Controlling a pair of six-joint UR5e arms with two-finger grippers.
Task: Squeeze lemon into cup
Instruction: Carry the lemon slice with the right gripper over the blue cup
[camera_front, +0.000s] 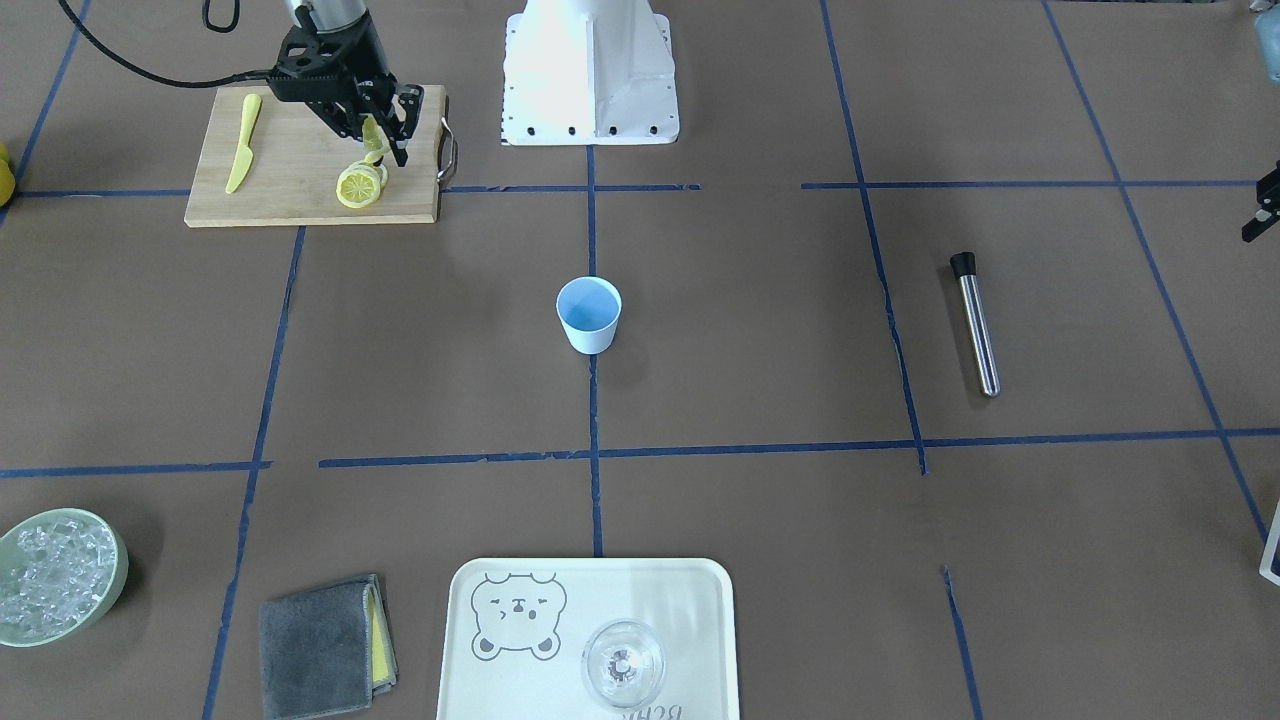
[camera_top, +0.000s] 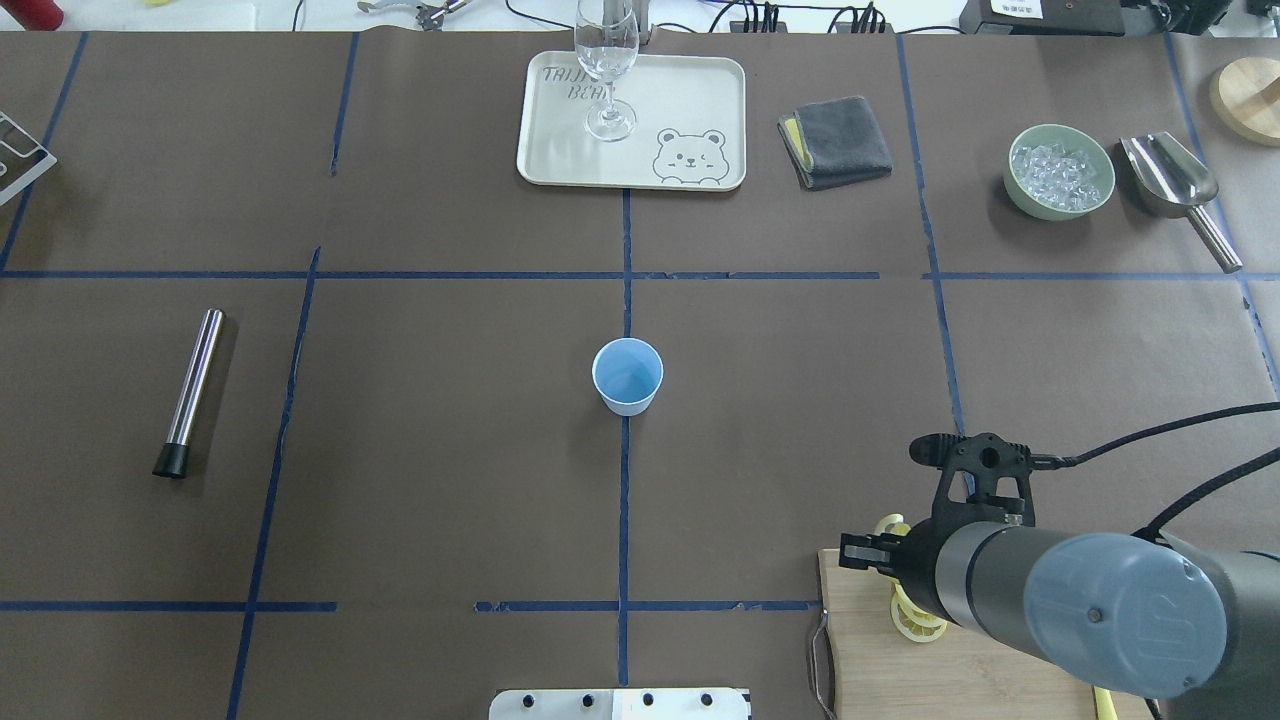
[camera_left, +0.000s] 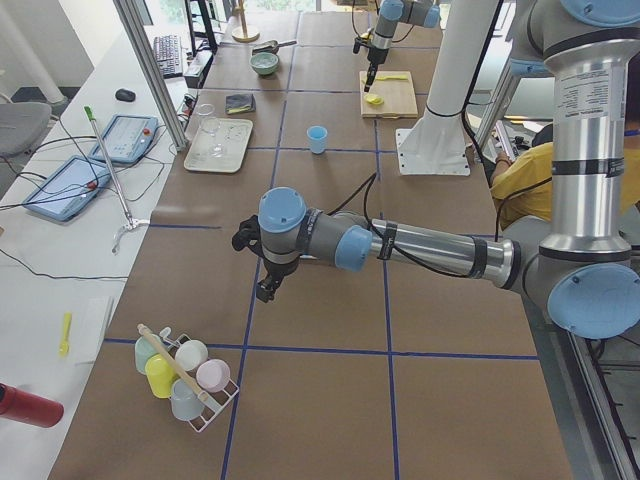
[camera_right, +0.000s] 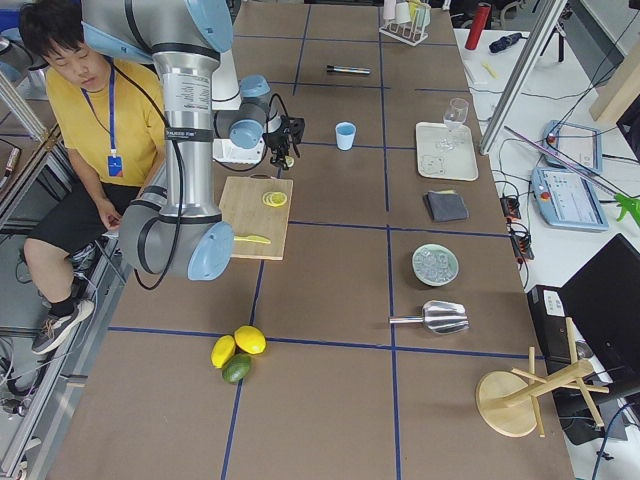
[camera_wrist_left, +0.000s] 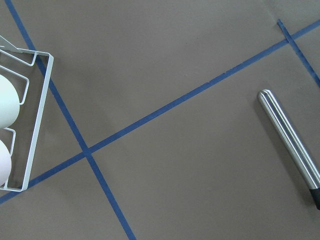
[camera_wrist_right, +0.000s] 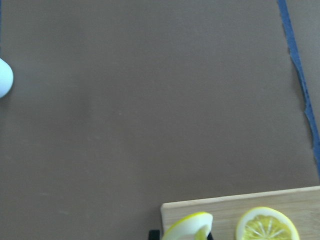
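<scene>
The light-blue cup (camera_front: 588, 314) stands upright at the table's middle, also in the overhead view (camera_top: 627, 376). My right gripper (camera_front: 385, 148) hangs over the wooden cutting board (camera_front: 290, 195) and is shut on a lemon slice (camera_front: 372, 135), lifted off the board. The held slice shows bent at the bottom of the right wrist view (camera_wrist_right: 187, 226). More lemon slices (camera_front: 359, 185) lie stacked on the board under it. My left gripper (camera_left: 265, 290) hovers low over the table far from the cup, beside a steel rod; I cannot tell if it is open.
A yellow plastic knife (camera_front: 243, 142) lies on the board. A steel rod (camera_front: 975, 322) lies on the robot's left side. A tray (camera_front: 470, 640) with a clear glass (camera_front: 623, 662), a grey cloth (camera_front: 325, 645) and a bowl of ice (camera_front: 55, 588) sit along the far edge.
</scene>
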